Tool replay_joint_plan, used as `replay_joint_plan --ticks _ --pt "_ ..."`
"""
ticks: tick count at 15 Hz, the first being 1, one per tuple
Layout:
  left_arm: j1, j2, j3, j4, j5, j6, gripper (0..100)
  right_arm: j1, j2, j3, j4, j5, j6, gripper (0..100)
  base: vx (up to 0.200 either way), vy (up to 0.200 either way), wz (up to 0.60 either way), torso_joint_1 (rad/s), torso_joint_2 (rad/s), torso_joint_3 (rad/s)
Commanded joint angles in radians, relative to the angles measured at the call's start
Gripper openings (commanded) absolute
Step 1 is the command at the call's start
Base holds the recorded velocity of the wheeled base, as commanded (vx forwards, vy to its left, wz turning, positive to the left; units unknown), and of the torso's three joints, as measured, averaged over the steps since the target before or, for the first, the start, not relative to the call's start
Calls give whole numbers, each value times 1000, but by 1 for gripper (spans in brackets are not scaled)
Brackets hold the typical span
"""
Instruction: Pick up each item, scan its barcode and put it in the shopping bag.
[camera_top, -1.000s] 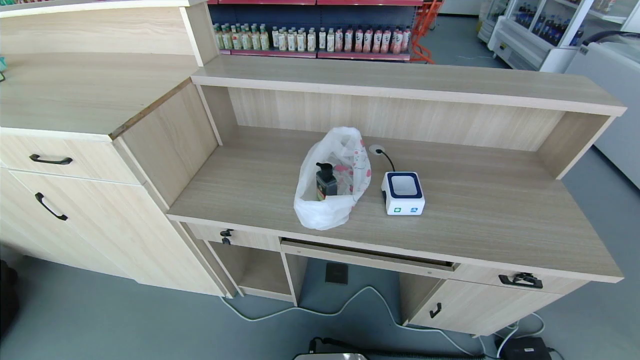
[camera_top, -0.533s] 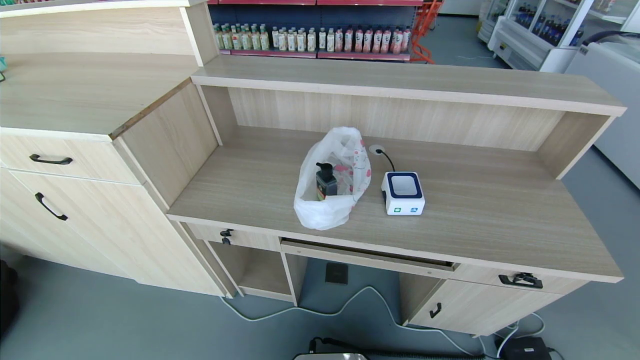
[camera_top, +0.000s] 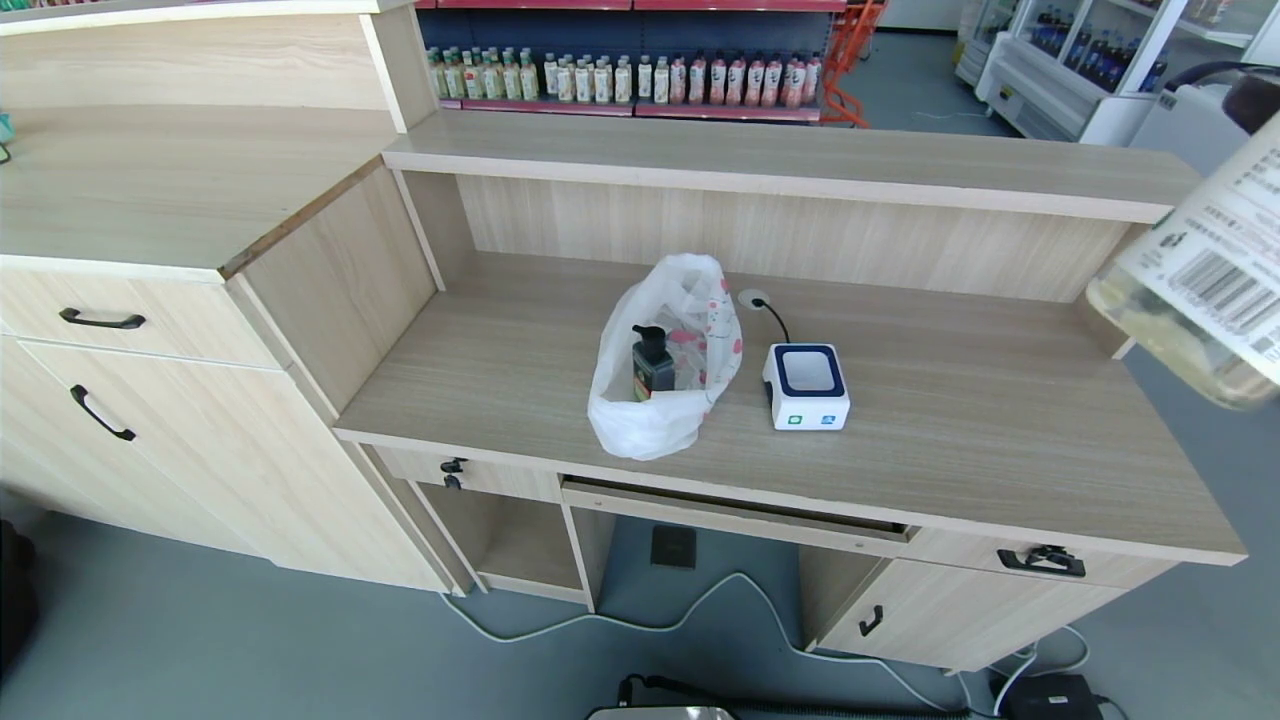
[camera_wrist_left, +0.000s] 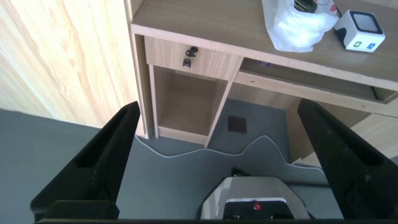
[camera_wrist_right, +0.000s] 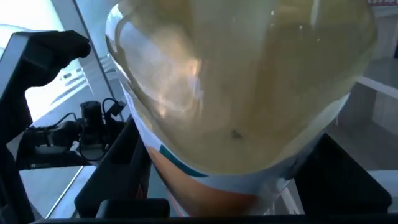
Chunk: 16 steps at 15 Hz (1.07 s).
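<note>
Scanning looks to be the step in hand. The right claw (camera_wrist_right: 230, 180) is clamped on a bottle (camera_top: 1195, 270) of pale liquid, held aloft well right of the scanner (camera_top: 806, 385) with its barcode facing the robot's head. I'd judge the next move must carry it over the scanner and turn that label down to the window. The bag (camera_top: 660, 360) stands just left of the scanner. The left claw (camera_wrist_left: 217, 112) hangs spread apart, high and left of the scanner.
</note>
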Motion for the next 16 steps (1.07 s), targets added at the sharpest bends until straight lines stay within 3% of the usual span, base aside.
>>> replay_joint_plan --ticks 1,4,6,10,16 --pt "0 0 0 0 1 0 100 -112 57 36 3 -106 -91 0 0 0 0 0 0 0" --pt "0 0 0 0 1 0 100 -116 167 37 23 -379 -337 0 0 0 0 0 0 0" --pt "0 0 0 0 -1 0 100 -118 192 43 150 -562 -538 0 0 0 0 0 0 0" --pt "0 0 0 0 -1 0 100 -219 203 77 358 -689 -923 0 0 0 0 0 0 0" --pt "0 0 0 0 -1 0 100 -238 224 76 493 -844 -986 0 0 0 0 0 0 0"
